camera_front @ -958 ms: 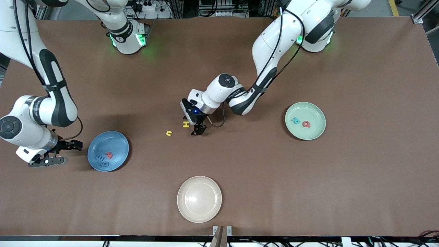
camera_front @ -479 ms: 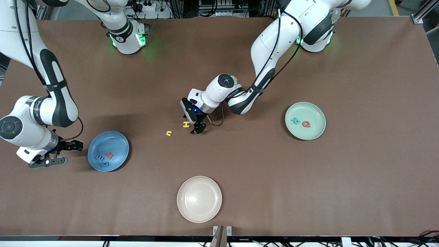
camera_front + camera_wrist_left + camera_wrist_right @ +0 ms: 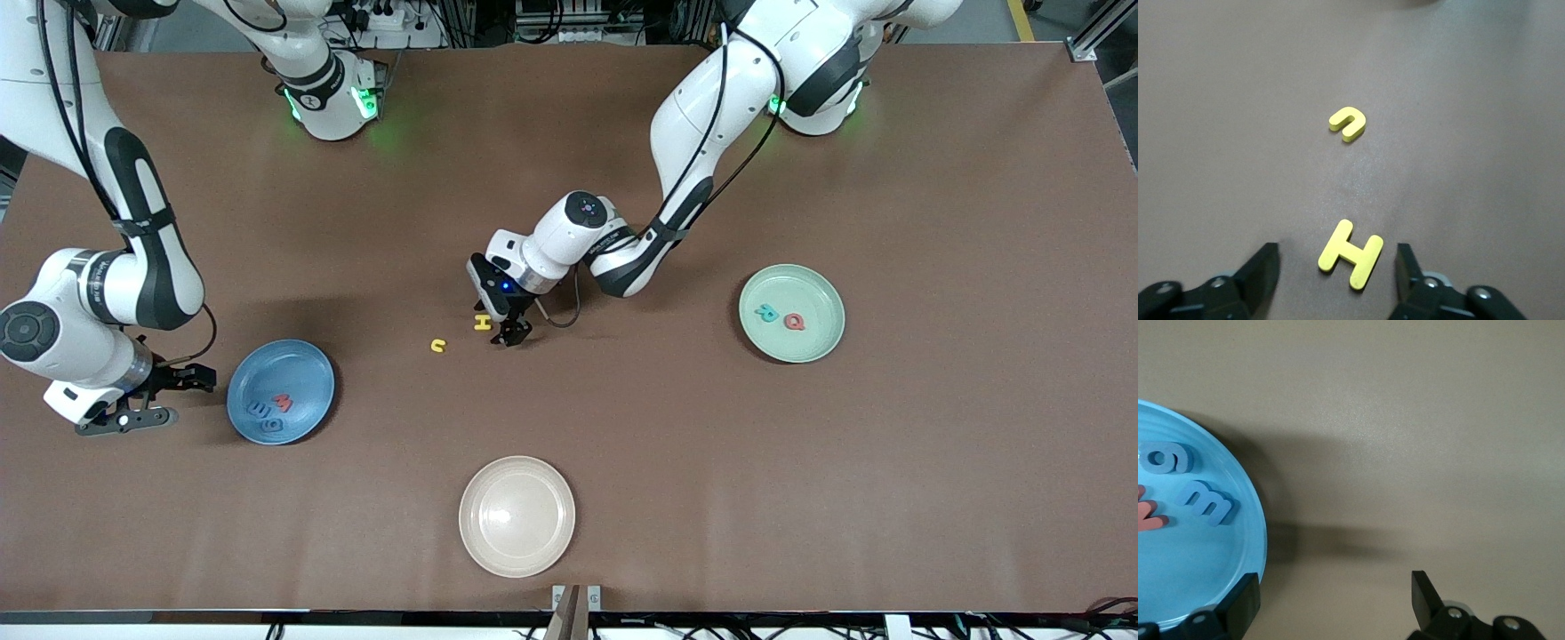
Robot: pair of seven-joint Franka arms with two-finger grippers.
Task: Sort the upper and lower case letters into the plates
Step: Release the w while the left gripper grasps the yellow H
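A yellow H (image 3: 482, 323) lies flat mid-table, and my left gripper (image 3: 499, 325) is down at the table around it. In the left wrist view the H (image 3: 1350, 255) sits between the fingers of the left gripper (image 3: 1338, 268), with a gap on each side, so it is open. A small yellow letter (image 3: 436, 345) (image 3: 1347, 123) lies beside it toward the right arm's end. The blue plate (image 3: 307, 360) holds a red M (image 3: 283, 403) and two blue letters (image 3: 259, 410). The mint plate (image 3: 820, 292) holds a teal R (image 3: 765, 313) and a red Q (image 3: 794, 322). My right gripper (image 3: 189, 399) waits open beside the blue plate (image 3: 1205, 587).
A cream-beige plate (image 3: 516, 516) with nothing in it sits near the table's front edge, nearer to the camera than the yellow letters. The left arm's forearm (image 3: 622, 258) slants low over the table between the H and the mint plate.
The left gripper's fingers have drawn in toward the yellow H. The H, the small yellow letter and the right arm have not moved.
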